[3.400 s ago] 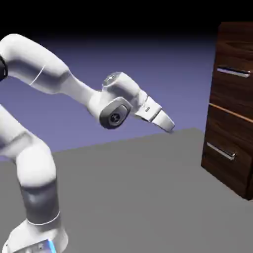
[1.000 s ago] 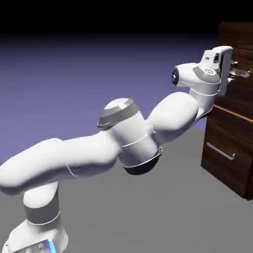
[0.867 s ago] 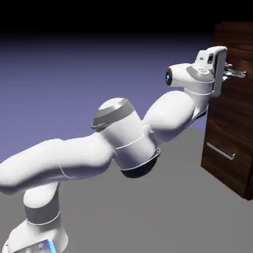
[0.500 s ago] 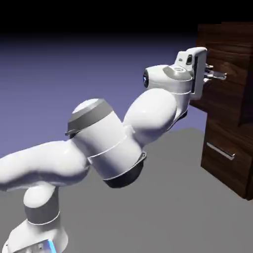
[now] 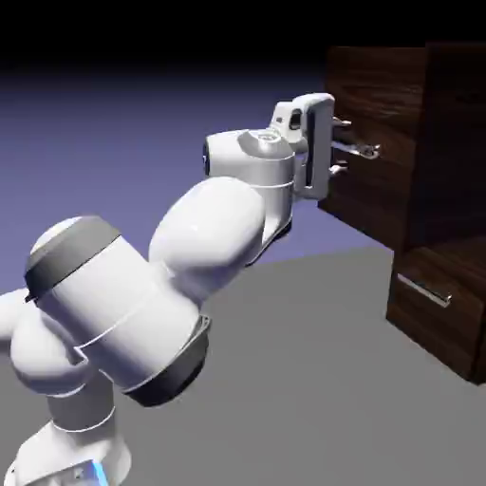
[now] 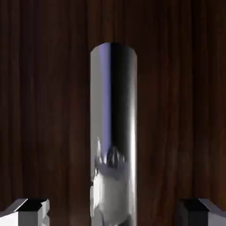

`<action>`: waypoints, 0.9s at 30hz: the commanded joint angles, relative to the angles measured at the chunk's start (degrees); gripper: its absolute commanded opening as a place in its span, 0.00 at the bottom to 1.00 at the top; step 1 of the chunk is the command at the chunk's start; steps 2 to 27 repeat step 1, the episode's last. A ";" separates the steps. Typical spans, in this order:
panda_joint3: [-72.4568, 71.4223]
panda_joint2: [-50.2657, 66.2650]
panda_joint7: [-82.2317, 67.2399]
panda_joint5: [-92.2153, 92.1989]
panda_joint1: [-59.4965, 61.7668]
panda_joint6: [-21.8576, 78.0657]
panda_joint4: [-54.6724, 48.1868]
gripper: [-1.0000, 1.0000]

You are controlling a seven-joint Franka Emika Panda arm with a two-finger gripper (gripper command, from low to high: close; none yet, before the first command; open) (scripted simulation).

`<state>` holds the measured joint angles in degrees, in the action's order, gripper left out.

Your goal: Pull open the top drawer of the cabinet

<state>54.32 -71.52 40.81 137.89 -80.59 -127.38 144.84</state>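
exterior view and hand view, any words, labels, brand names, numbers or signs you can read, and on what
None: no readable text in either view.
White robot arm: no lettering or logo shows; only a small blue patch at its base, with no characters.
Dark wood-grain cabinet: bare grain.
Pulled-out top drawer front and its silver bar handle: unmarked.

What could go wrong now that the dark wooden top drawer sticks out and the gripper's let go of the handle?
The open two-finger gripper flanks the silver bar handle; a sideways retreat could knock a finger into it and shift the dark walnut-grain top drawer. Retreating downward, the arm could hit the lower drawer's handle.
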 commanded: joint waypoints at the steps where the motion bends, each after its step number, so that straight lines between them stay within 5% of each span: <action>1: -1.27 -0.65 -0.12 -0.84 1.48 0.33 1.70 1.00; 27: -1.27 -0.65 -0.12 -0.84 1.48 0.33 1.70 1.00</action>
